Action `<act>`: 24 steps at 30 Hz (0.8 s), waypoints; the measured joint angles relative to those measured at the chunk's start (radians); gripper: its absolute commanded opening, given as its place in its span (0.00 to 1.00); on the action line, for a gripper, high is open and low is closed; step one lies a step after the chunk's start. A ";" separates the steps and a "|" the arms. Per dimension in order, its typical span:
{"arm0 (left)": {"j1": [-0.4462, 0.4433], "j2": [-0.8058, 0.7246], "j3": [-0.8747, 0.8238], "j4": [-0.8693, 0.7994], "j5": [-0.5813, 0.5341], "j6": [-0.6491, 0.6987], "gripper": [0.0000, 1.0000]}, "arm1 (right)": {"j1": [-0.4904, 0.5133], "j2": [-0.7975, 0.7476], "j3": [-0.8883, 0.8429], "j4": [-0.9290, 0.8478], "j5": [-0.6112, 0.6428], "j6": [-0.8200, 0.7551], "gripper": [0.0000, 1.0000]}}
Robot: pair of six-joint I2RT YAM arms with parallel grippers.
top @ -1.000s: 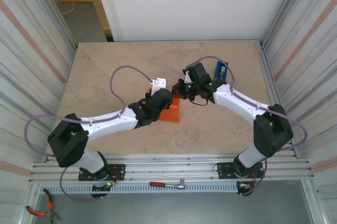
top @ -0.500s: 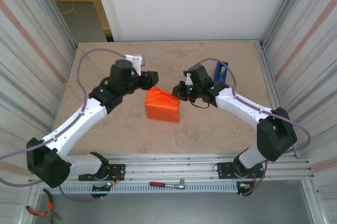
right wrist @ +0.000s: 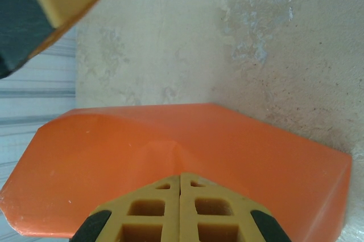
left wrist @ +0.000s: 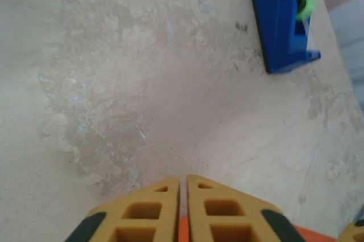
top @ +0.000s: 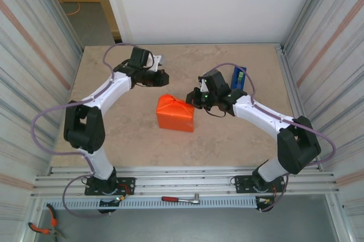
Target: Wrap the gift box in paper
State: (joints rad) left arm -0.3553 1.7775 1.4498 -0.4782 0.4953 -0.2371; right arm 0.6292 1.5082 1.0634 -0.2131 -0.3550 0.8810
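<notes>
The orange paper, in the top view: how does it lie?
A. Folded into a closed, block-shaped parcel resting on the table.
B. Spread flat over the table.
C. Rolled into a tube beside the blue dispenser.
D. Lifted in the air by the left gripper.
A: the paper sits on the table as a compact block with creased flaps on top, and the left gripper is shut on nothing.

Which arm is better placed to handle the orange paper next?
Probably right: the right pincer, shut, sits at the paper; the left pincer, also shut, is over the table farther away.
</notes>
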 measured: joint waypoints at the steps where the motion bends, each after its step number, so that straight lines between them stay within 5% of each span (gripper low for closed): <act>1: 0.000 0.017 0.018 -0.027 0.021 0.021 0.08 | 0.000 0.000 0.000 0.000 0.000 0.000 0.00; 12: 0.000 0.027 0.040 -0.218 0.221 0.163 0.00 | 0.000 0.000 0.000 0.000 0.011 0.000 0.00; 24: 0.000 -0.047 -0.031 -0.264 0.309 0.209 0.00 | 0.000 -0.004 -0.006 0.004 0.015 0.001 0.00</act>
State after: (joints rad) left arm -0.3553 1.7309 1.4189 -0.7418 0.8040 -0.0284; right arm 0.6289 1.5043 1.0576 -0.2092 -0.3397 0.8818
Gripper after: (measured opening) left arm 0.059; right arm 0.061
